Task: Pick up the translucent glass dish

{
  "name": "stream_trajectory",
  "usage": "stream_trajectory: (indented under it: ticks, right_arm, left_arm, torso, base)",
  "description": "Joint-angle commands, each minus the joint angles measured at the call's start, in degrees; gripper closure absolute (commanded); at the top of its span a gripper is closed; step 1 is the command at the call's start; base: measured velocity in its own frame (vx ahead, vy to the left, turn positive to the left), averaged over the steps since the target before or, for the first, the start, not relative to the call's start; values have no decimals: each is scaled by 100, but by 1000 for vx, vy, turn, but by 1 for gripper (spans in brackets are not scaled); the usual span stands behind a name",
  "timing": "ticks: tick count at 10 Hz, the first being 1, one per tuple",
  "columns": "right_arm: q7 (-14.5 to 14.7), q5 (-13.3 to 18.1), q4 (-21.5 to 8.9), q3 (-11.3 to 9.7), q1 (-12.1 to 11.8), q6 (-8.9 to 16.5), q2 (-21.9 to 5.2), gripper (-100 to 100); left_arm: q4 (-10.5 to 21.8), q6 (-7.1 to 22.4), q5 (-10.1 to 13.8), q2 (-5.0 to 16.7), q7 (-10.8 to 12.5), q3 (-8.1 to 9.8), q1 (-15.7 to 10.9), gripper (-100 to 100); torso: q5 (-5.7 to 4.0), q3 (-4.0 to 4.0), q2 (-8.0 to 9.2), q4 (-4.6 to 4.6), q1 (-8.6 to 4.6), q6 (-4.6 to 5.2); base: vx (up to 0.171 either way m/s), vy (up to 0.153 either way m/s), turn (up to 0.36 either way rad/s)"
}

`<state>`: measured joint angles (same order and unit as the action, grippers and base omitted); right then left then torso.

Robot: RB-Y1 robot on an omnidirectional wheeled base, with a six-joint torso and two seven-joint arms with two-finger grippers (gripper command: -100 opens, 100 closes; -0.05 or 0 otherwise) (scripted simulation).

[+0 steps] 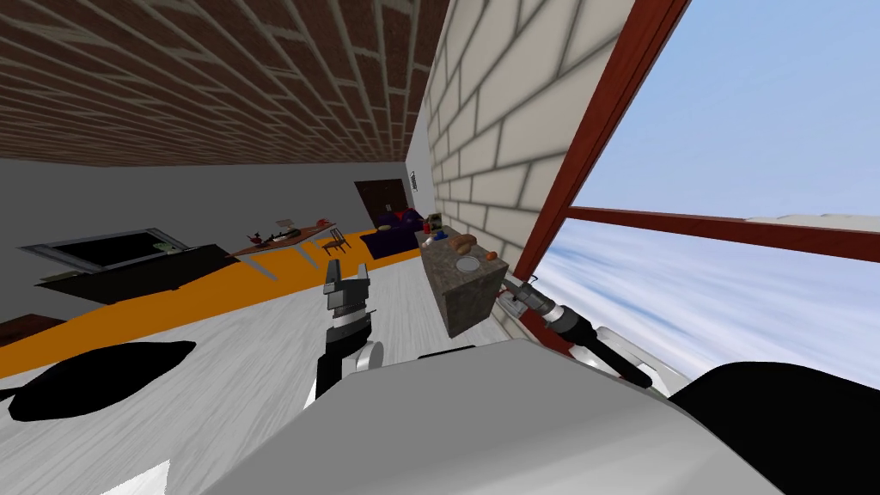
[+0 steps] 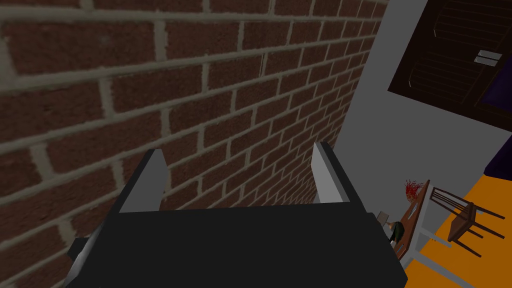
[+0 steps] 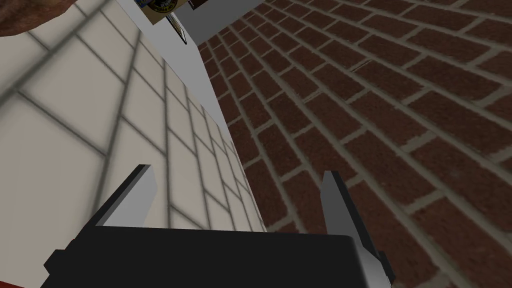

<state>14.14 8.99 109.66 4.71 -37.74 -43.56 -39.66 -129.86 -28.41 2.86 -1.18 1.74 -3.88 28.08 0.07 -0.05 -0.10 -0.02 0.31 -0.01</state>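
Arms hold left claw, right claw upturned, spread.

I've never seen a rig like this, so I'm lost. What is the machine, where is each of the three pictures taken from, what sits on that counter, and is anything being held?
It is a two-armed robot in a simulated house. The wide, slanted picture comes from a camera on its head. The other two come from cameras on its hands, each looking along that hand's claw. The left claw is raised in front of the robot with its fingers apart. The right claw is open too, so nothing is held. Ahead, beside the window, a stone-coloured counter carries a pale round dish. That is probably the dish it is meant to pick up. The other items around it are too small to name. Neither claw touches the dish yet.
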Motion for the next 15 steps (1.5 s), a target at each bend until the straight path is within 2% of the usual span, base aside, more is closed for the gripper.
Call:
stream_trajectory:
  ticks: [1, 2, 3, 4, 5, 6, 7, 8, 9, 10, 11, 12, 13, 14, 15]
  right_arm:
    - [35, 93, -131, -14, -27, -47, -196, -100]
    - [91, 290, -365, -33, -110, -123, -411, -100]
    - [91, 290, -365, -33, -110, -123, -500, -100]
    - [147, 496, -603, -53, -191, -195, -710, -100]
    - [147, 496, -603, -53, -191, -195, -806, -100]
    - [204, 712, -824, -74, -269, -263, -1010, -100]
    - [204, 712, -846, -74, -269, -263, -1114, -100]
    - [260, 936, -1093, -95, -343, -327, -1336, -100]
    - [260, 936, -1093, -95, -343, -327, -1421, -100]
    - [316, 1167, -1295, -114, -414, -385, -1636, -100]
    - [316, 1167, -1343, -114, -414, -385, -1727, -100]
    - [371, 1402, -1595, -131, -481, -438, -1912, -100]
    - [371, 1402, -1595, -131, -481, -438, -2030, -100]
    - [425, 1641, -1841, -145, -542, -486, -2237, -100]
    - [425, 1641, -1847, -145, -542, -486, -2328, -100]
  left_arm:
    - [0, 0, 0, 0, 0, 0, 0, 0]
    - [0, 0, 0, 0, 0, 0, 0, 0]
    - [0, 0, 0, 0, 0, 0, 0, 0]
    - [0, 0, 0, 0, 0, 0, 0, 0]
    - [0, 0, 0, 0, 0, 0, 0, 0]
    - [0, 0, 0, 0, 0, 0, 0, 0]
    - [0, 0, 0, 0, 0, 0, 0, 0]
    - [0, 0, 0, 0, 0, 0, 0, 0]
    - [0, 0, 0, 0, 0, 0, 0, 0]
    - [0, 0, 0, 0, 0, 0, 1, 0]
    - [0, 0, 0, 0, 0, 0, 0, 0]
    - [0, 0, 0, 0, 0, 0, 1, 0]
    - [0, 0, 0, 0, 0, 0, 0, 0]
    - [0, 0, 0, 0, 0, 0, 0, 0]
    - [0, 0, 0, 0, 0, 0, 0, 0]
  torso:
    - [0, 0, 0, 0, 0, 0]
    - [1, -1, -1, 0, 0, 0]
    - [1, -6, -11, -2, 3, -1]
    - [1, -4, -7, -2, -1, 1]
    - [2, -2, -4, -1, 12, 0]
    - [4, -2, -4, -1, 9, 1]
    - [3, -5, -8, -2, 13, -1]
    - [3, -2, -3, -1, 4, 1]
    - [2, -4, -7, -1, 9, 0]
    - [2, -5, -8, -2, 1, 1]
    - [2, -9, -16, -3, 10, -1]
    - [4, -7, -12, -3, 10, 1]
    - [3, -7, -12, -3, 10, -1]
    - [4, -5, -8, -2, 6, 1]
    - [3, -7, -12, -2, 8, 0]
  base:
    - [29, 87, 39]
    - [60, 96, 88]
    - [43, 82, 45]
    - [29, 122, 81]
    - [35, 107, 40]
    - [48, 121, 105]
    - [32, 93, 44]
    - [47, 108, 111]
    - [50, 84, 40]
    - [76, 116, 99]
    - [57, 112, 57]
    - [56, 111, 95]
    - [47, 97, 60]
    - [66, 106, 119]
    - [65, 92, 50]
